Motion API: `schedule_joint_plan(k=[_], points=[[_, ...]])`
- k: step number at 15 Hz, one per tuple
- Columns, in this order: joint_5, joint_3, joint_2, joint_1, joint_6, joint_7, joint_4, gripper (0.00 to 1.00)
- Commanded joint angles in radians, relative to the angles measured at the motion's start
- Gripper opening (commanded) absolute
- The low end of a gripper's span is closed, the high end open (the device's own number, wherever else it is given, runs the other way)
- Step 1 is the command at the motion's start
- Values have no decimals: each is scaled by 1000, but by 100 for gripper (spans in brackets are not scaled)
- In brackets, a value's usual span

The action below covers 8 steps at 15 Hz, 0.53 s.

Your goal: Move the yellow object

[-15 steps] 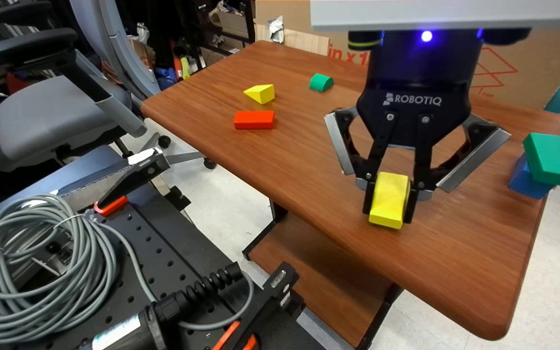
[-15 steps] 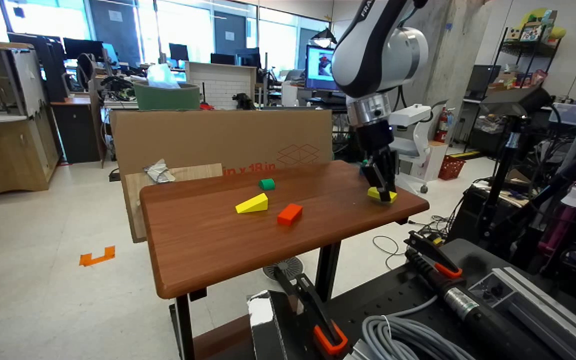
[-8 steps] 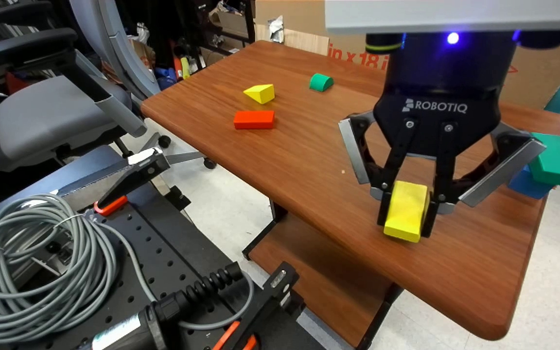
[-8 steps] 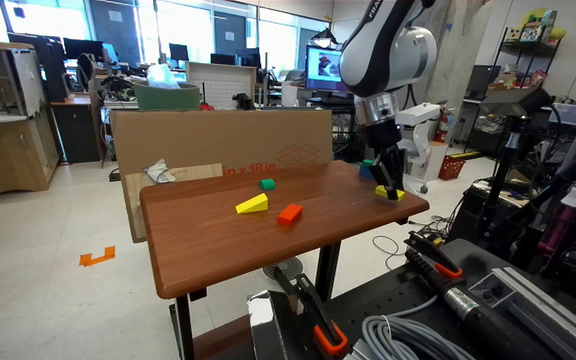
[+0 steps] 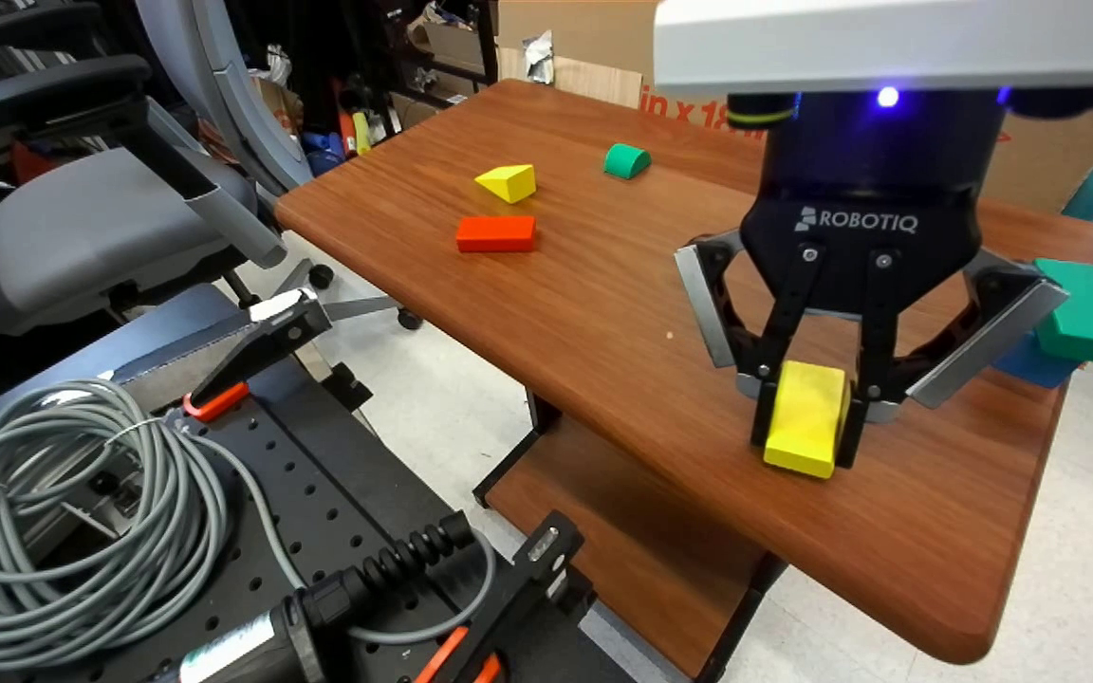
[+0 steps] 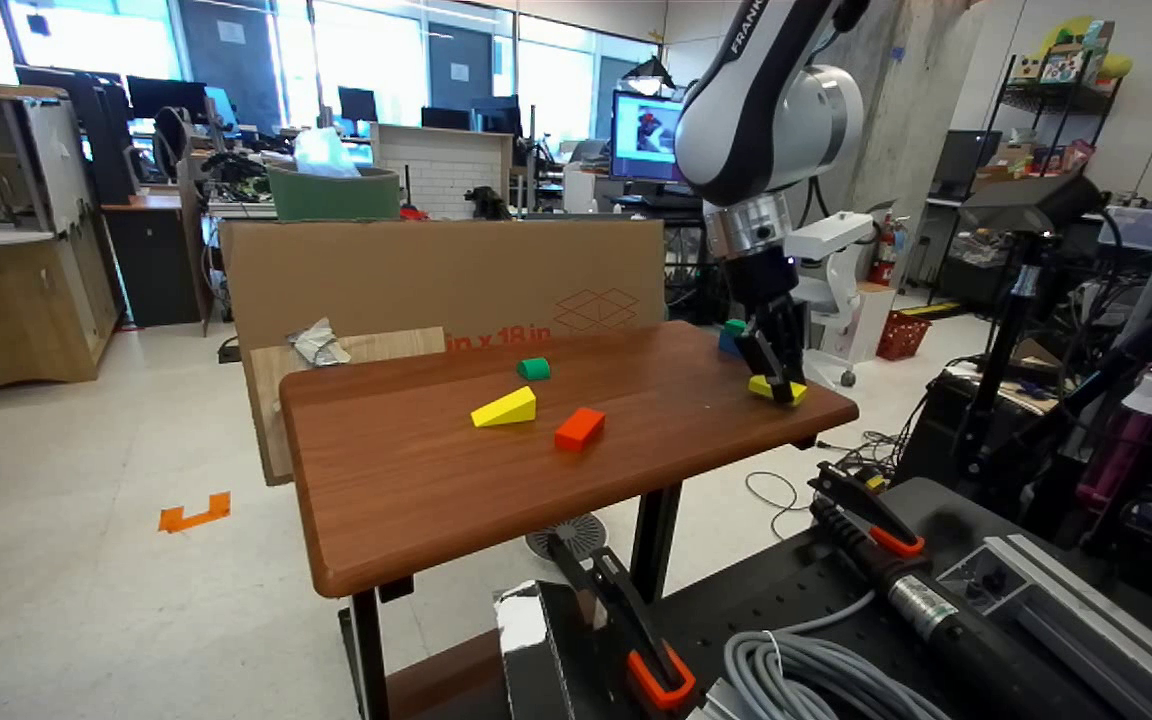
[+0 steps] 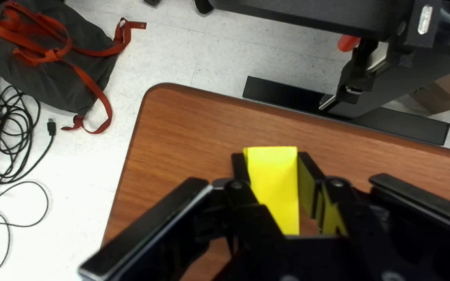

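Compared with one second before, the yellow block has been shifted together with the gripper, farther from the red block and nearer to the end of the table. In an exterior view, the green rectangular block is now partly covered by the gripper.

Your hand is black with silver-grey links and white lettering; the rectangular block is plain lemon yellow. Your worktop has a reddish-brown wood grain. You also see a yellow wedge, an orange-red block, a green half-round, a green slab, a blue block, and tan cardboard printed in red.
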Motion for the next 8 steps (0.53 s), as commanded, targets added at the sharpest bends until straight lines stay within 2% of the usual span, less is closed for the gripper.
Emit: schedule_joint_plan(k=[1, 5, 6, 7, 8], points=[[-44, -6, 39, 19, -27, 7, 54, 9], [-37, 9, 73, 19, -57, -31, 82, 9], [-39, 9, 78, 21, -64, -37, 88, 59], [-42, 9, 79, 24, -72, -38, 91, 60], [-47, 8, 82, 25, -76, -39, 94, 67]])
